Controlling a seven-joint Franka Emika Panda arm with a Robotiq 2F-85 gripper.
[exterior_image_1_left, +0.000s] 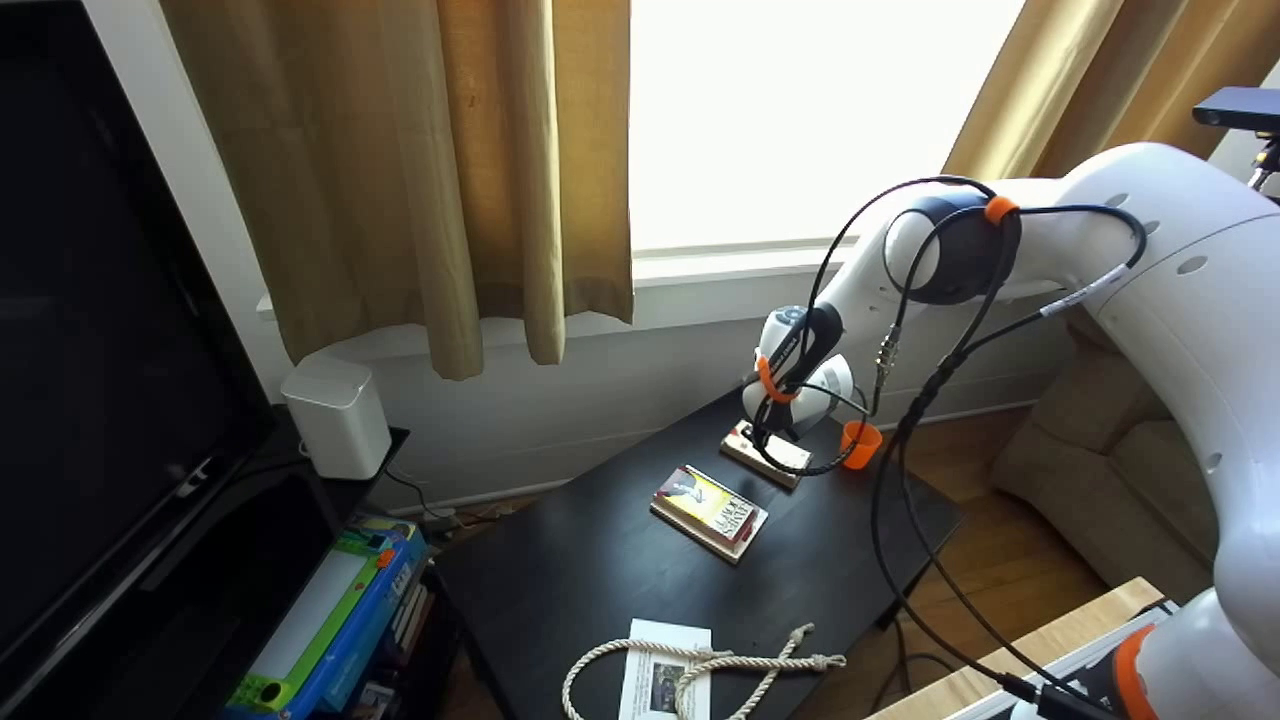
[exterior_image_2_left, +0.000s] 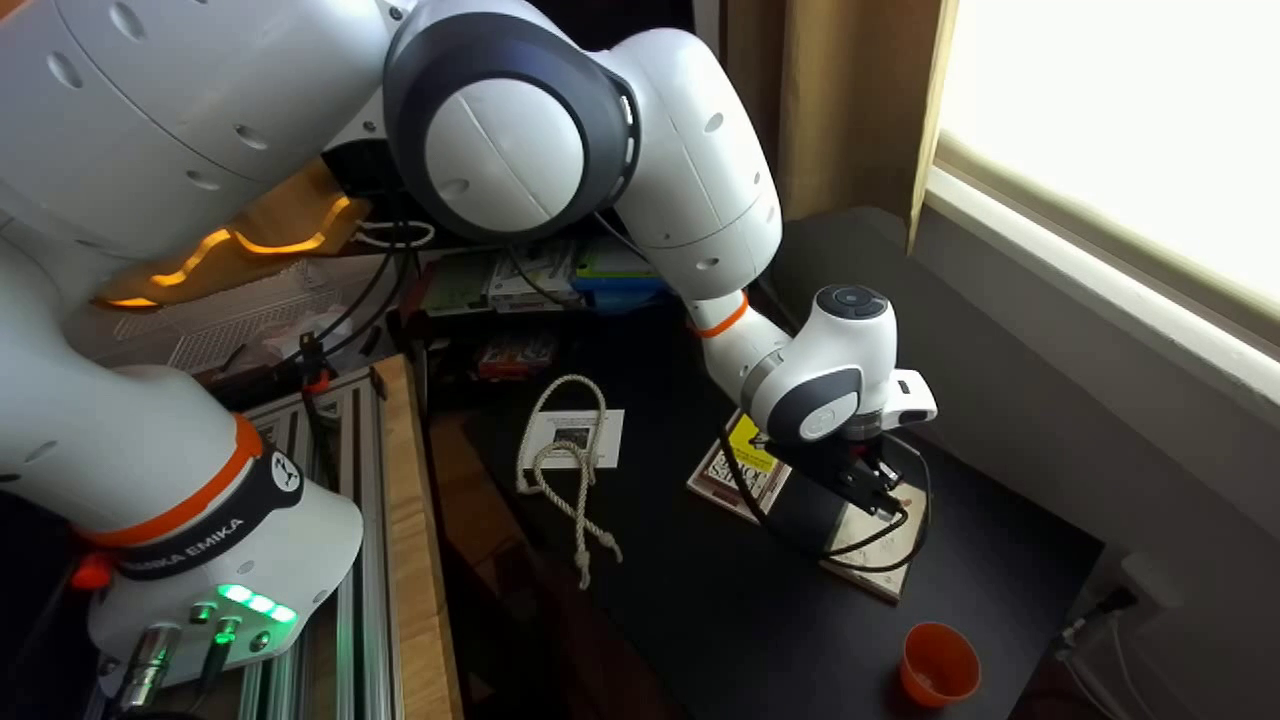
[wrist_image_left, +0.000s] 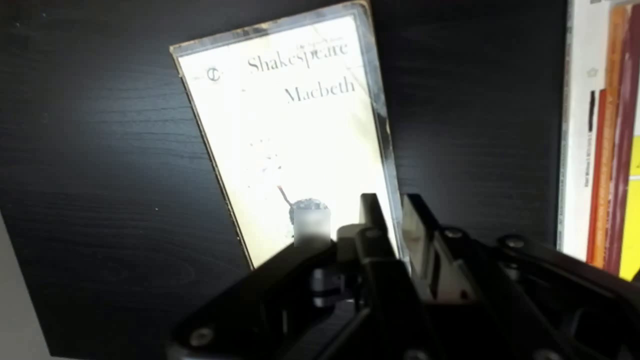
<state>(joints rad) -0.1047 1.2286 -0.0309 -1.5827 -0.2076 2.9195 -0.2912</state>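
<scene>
My gripper (wrist_image_left: 390, 205) is partly open, with a narrow gap and nothing seen between its fingers. In the wrist view its fingertips are over the right long edge of a worn, pale paperback marked "Shakespeare Macbeth" (wrist_image_left: 300, 135). Whether they touch it cannot be told. This book lies flat on the black table (wrist_image_left: 100, 200); it shows in both exterior views (exterior_image_1_left: 785, 465) (exterior_image_2_left: 875, 556). The gripper (exterior_image_2_left: 880, 495) is above it there. A stack of books with a yellow cover on top (exterior_image_1_left: 705, 505) lies beside it, partly seen at the wrist view's right edge (wrist_image_left: 617, 150).
An orange cup (exterior_image_1_left: 862, 447) stands near the table's end, also in an exterior view (exterior_image_2_left: 940, 665). A cream rope (exterior_image_1_left: 745, 662) lies over a white paper (exterior_image_1_left: 640, 690). A window wall, a television (exterior_image_1_left: 100, 300) and a white speaker (exterior_image_1_left: 345, 425) border the table. Loose cables hang from the arm.
</scene>
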